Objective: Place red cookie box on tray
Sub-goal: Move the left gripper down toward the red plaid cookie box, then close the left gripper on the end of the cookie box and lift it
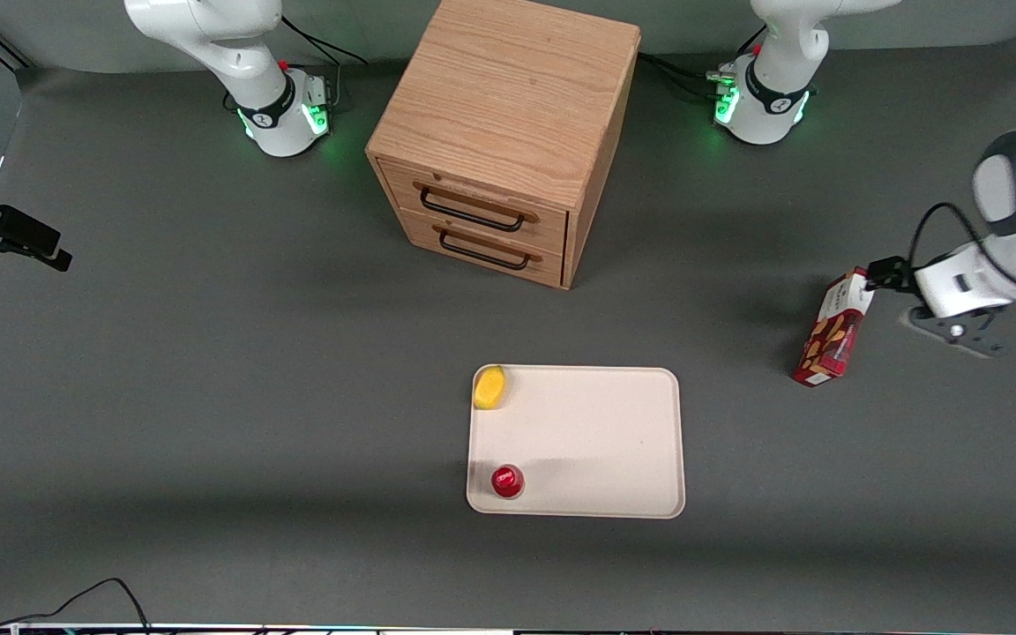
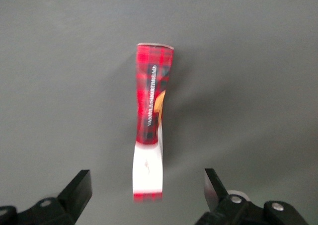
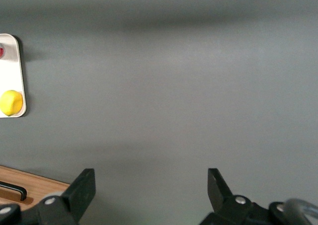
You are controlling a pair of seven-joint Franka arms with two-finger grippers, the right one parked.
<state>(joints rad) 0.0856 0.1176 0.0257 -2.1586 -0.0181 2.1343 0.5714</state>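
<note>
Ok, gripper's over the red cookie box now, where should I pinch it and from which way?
Come straight down and close across its two broad faces at the upper end. The red cookie box stands on a narrow edge on the table, showing the wrist camera only a slim strip, with nothing beside it. The gripper is open, its fingers straddling that strip with room to spare, so it probably only needs centring.

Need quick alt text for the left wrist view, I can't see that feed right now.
The red cookie box lies on the dark table, lengthwise between the open gripper fingers, which do not touch it.
</note>
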